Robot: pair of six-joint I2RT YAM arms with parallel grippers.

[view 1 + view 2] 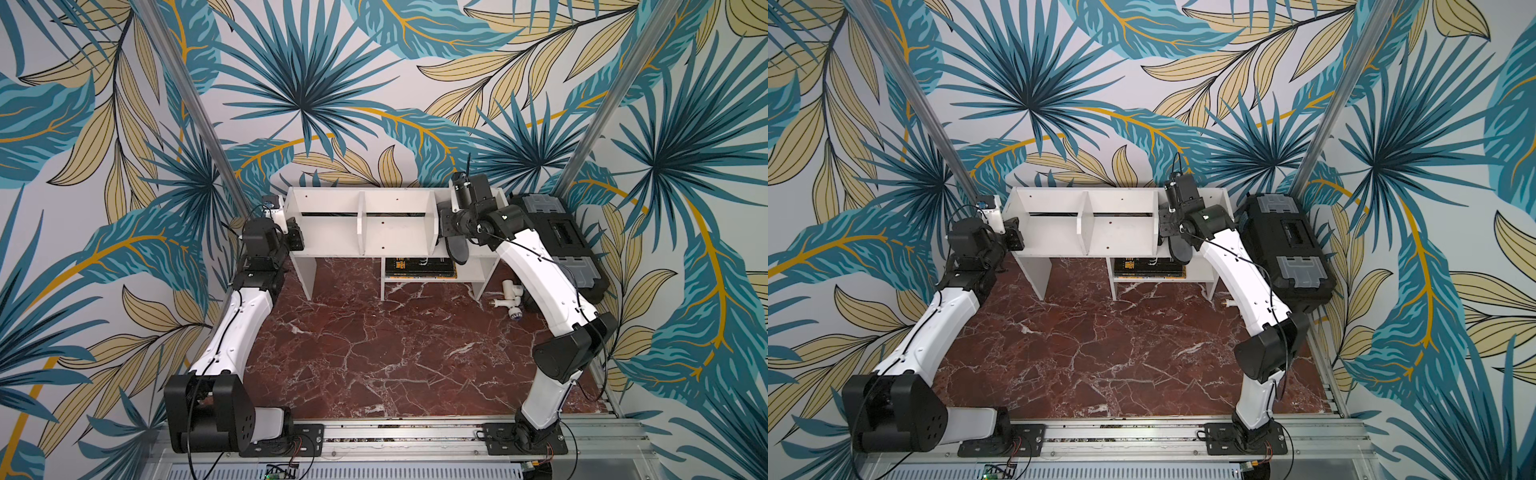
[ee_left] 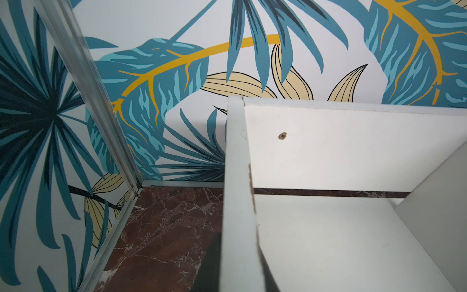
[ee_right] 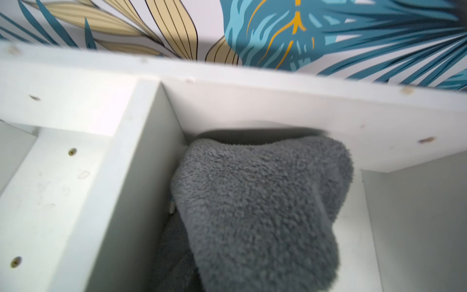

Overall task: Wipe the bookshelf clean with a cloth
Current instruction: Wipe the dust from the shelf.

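The white bookshelf [image 1: 332, 232] stands at the back of the table in both top views. My left gripper [image 1: 293, 237] is shut on its left end panel. In the left wrist view that panel [image 2: 237, 202] runs between my two dark fingers [image 2: 209, 265]. My right gripper [image 1: 451, 226] reaches into the right top compartment and is shut on the dark grey cloth [image 3: 257, 202]. The cloth's far end lies against the compartment's back board [image 3: 252, 101], close to the divider, and hides the jaws. In a top view a fold of the cloth [image 1: 1179, 249] hangs over the shelf's front edge.
A black toolbox [image 1: 561, 241] with grey latches stands right of the bookshelf, against the wall. A white pipe fitting [image 1: 511, 301] lies on the red marble tabletop [image 1: 395, 353] near the shelf's right leg. A dark book [image 1: 419, 268] sits in the lower cubby.
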